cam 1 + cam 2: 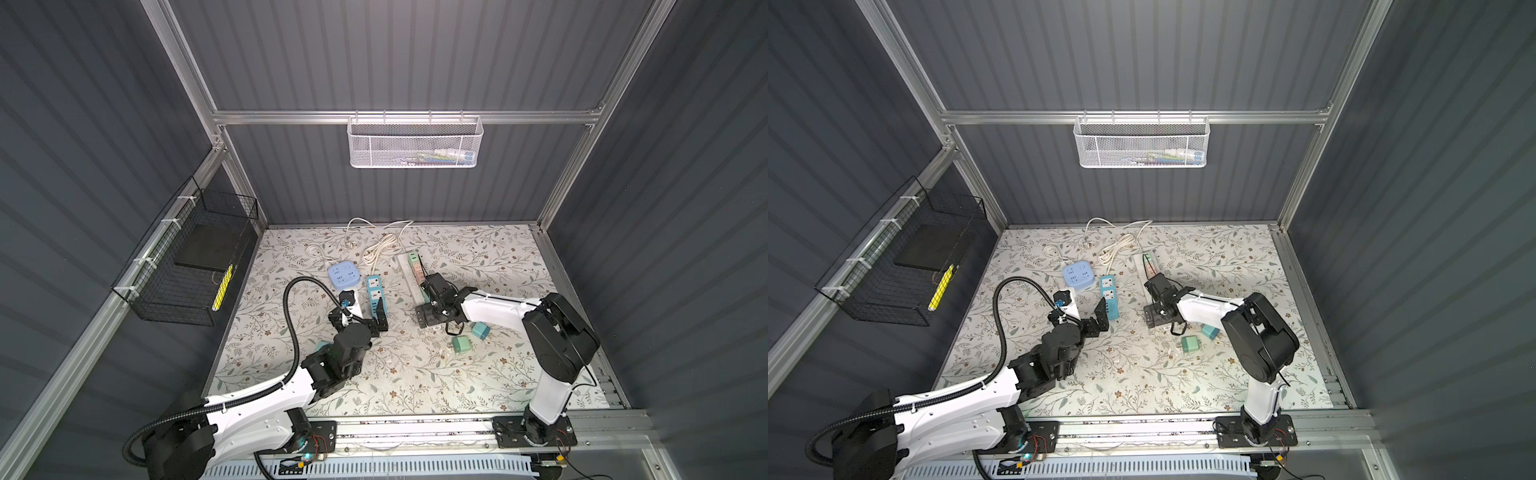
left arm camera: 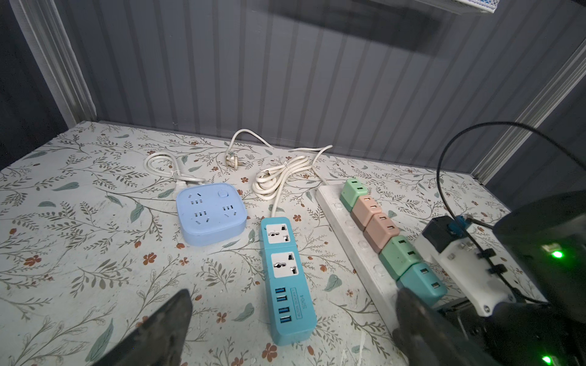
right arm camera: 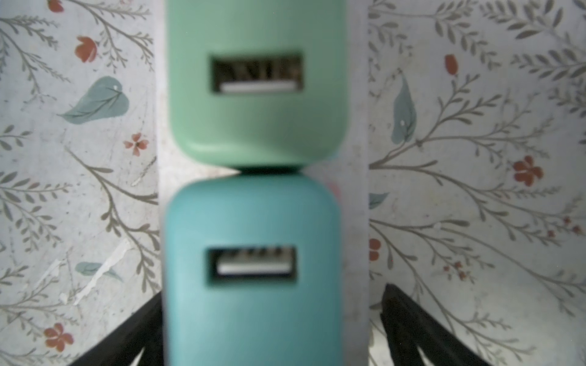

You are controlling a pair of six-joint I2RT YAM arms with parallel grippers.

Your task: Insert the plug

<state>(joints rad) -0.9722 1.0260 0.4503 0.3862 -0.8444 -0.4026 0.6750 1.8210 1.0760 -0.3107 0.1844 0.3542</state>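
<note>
Over the near end of the white power strip (image 2: 348, 240) the right gripper (image 3: 272, 290) hangs pointing down at a tilt, and the teal plug (image 3: 250, 221) sits directly beneath it, its USB port facing up at the wrist camera. That plug is the last of five cube plugs in a row on the strip, just beside a green plug (image 3: 257, 126). Whether its pins are pushed fully home cannot be told. The right fingers (image 3: 412, 323) are spread wide and straddle the teal plug without clamping it. On one side a bare band of the white strip shows between finger and plug. On the other side the finger's edge meets the plug's outline in the wrist view, and contact there cannot be judged. In both top views the left gripper (image 1: 358, 322) is well above the floral table (image 1: 415, 374), to the left of the white strip. Its fingers (image 2: 165, 329) are also spread wide and hold nothing. The teal power strip (image 2: 287, 285) lies on the table below and beyond them, and a blue socket block (image 2: 211, 215) sits farther back. Two more plugs, a loose green plug (image 1: 459, 344) and a loose teal plug (image 1: 482, 331), lie on the table near the right forearm, apart from both sets of fingers.
</note>
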